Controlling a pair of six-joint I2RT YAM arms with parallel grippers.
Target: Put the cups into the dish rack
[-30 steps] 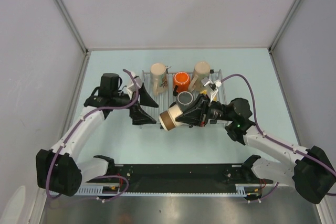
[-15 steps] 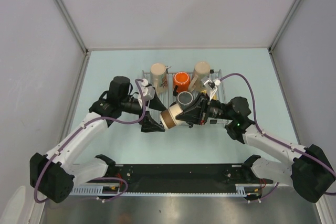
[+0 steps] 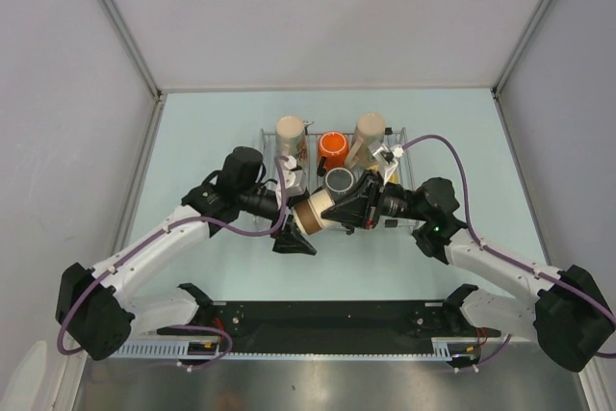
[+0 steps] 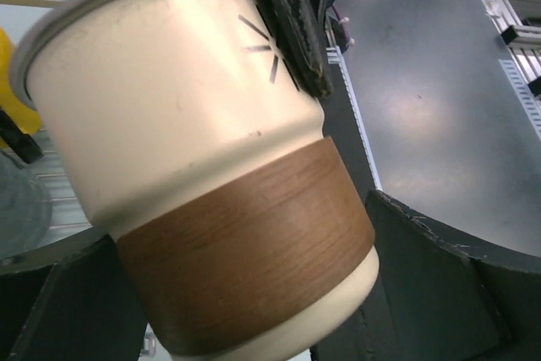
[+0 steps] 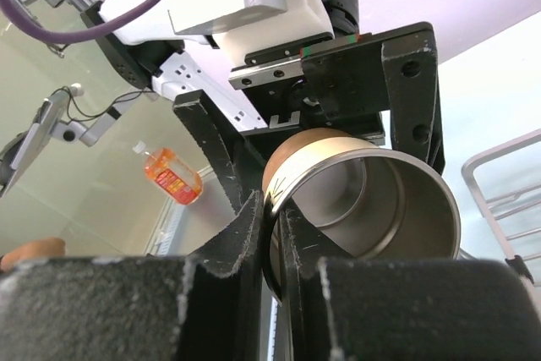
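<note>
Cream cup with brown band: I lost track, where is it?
Top view centre: cream cup sideways in right gripper, left gripper flanking its base, beside dark grey cup.

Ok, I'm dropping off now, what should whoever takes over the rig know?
Right gripper: shut on the banded mug's rim, holding it on its side by the dish rack's near edge.
Left gripper: open, fingers flanking that mug's base; contact unclear.
Done: two cream mugs, orange mug and grey mug sit in the rack.
Left: rack the banded mug; yellow mug barely visible, place unclear.
</note>
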